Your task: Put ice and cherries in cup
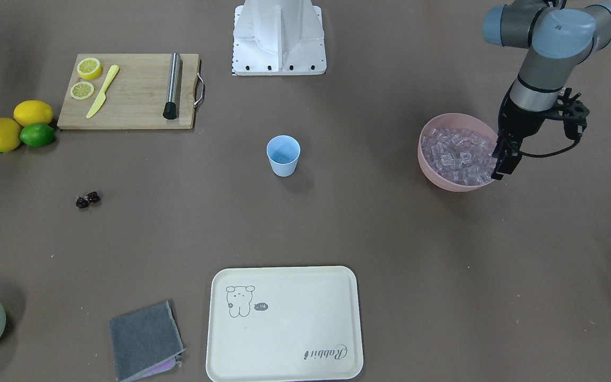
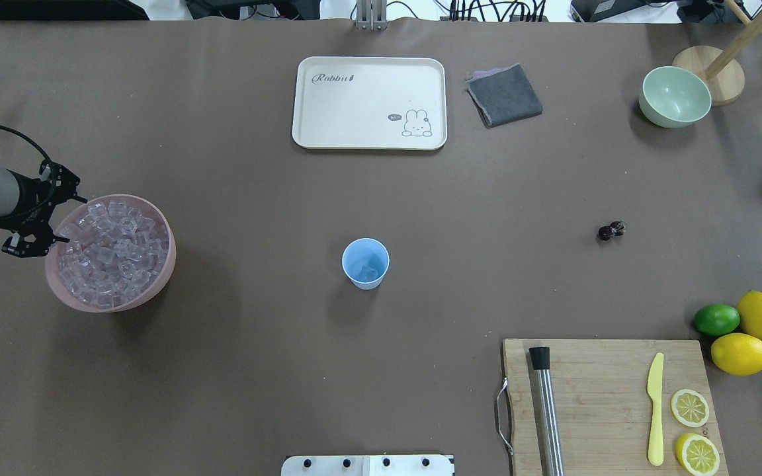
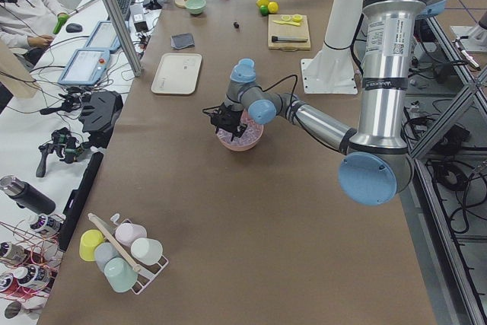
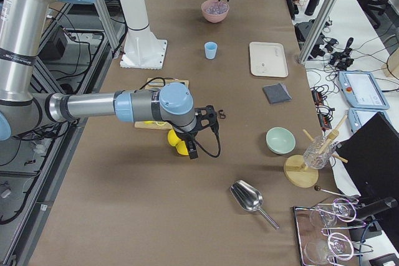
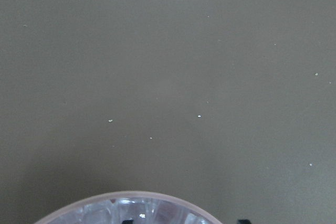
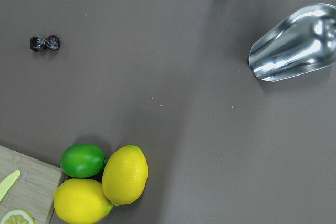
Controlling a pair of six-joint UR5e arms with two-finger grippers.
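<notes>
The light blue cup (image 2: 365, 263) stands upright mid-table, with what looks like a clear cube inside. Ice (image 2: 113, 254) fills the pink bowl (image 2: 156, 291) on my left side. My left gripper (image 1: 500, 171) points down at the bowl's outer rim, just above the cubes. In the left wrist view its fingertips show apart at the bottom edge, so it looks open and empty. The cherries (image 2: 610, 231) lie as a pair on the table, right of the cup. Only the exterior right view shows my right gripper (image 4: 192, 152), hanging above the lemons. It is open.
A wooden cutting board (image 2: 592, 396) with lemon slices, a yellow knife and a metal muddler sits on my right, near my base. Two lemons and a lime (image 2: 717, 319) lie beside it. A cream tray (image 2: 368, 102), grey cloth (image 2: 503, 94), green bowl (image 2: 675, 97) and metal scoop (image 6: 294, 43) lie farther off.
</notes>
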